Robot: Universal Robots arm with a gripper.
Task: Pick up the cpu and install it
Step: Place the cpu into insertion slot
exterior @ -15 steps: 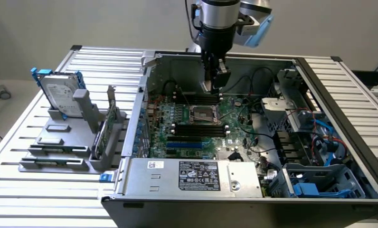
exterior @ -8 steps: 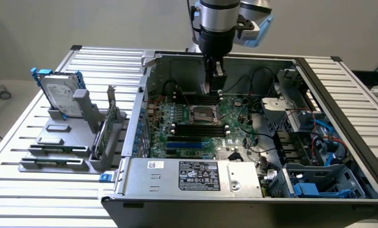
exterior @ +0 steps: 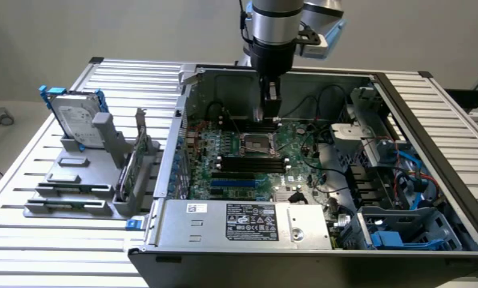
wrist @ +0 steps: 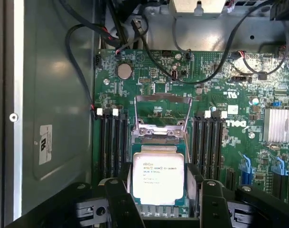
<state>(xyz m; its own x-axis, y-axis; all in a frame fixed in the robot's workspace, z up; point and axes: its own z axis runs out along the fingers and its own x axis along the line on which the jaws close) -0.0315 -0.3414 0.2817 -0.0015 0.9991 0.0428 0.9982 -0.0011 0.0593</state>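
Slatted desk [exterior: 30,240] carried open tower case [exterior: 169,180]. Green motherboard [wrist: 153,80] inside, white DELL print next to RAM slots [wrist: 208,142]. Power supply [exterior: 247,225] at case's front edge wore black-and-white label, text too small to read. Hard drive [exterior: 73,123] with blue rails stood upright at exterior view's left, its label unreadable too. Claw [exterior: 270,118] hung over socket [wrist: 159,134], straddling cpu [wrist: 158,178]. Pinching it, not loose. Cpu was held above socket, silver top apparently printed Intel Xeon.

Exterior high over case [exterior: 303,267]; wrist close above shared motherboard [wrist: 158,78]
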